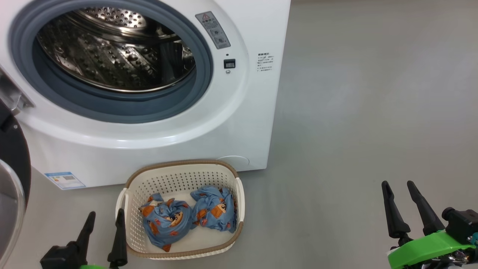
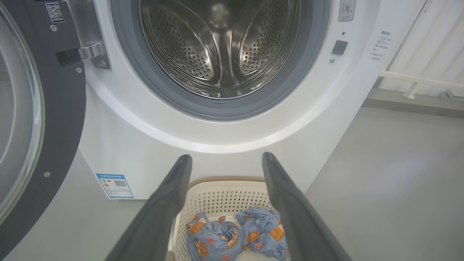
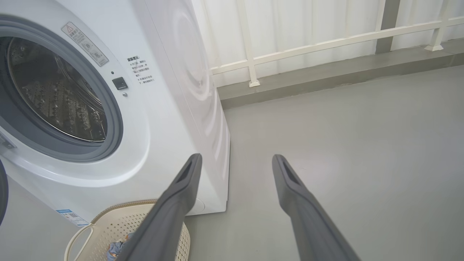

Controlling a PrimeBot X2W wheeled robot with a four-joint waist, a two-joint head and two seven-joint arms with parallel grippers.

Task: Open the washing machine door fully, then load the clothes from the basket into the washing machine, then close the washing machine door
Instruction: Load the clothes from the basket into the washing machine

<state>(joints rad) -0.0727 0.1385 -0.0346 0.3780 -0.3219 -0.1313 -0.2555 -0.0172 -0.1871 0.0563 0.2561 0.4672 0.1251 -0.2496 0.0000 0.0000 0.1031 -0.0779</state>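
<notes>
Steel drum (image 1: 112, 56): seen bare through the grey gasket (image 1: 123, 108); no garment is observed inside, so loading is judged not yet begun.
Washing machine door (image 1: 16, 157): swung out on its hinge (image 2: 87, 52) to the left of the washing machine (image 1: 149, 145), with its black rim standing clear of the opening. The first step is judged done, and the mouth is left free for loading.
Basket (image 1: 175, 183): set on the floor (image 1: 354, 112) just before the machine's front and below the opening, so that only a short lift is judged to be called for.
Clothes (image 1: 186, 218): two blue bundles lying side by side in the basket, touching each other.
Left pincer (image 1: 105, 213): jaws spread wide, nothing held. It is placed just beside the basket's left wall, with the clothes near, to its right and slightly ahead. In the left wrist view the bundles are framed low between the fingers.
Right pincer (image 1: 397, 184): jaws likewise spread, nothing held. It is held over bare floor, well apart from the basket, which lies to its left.
Next move, as judged: the left pincer is the better placed for a first pick.
</notes>
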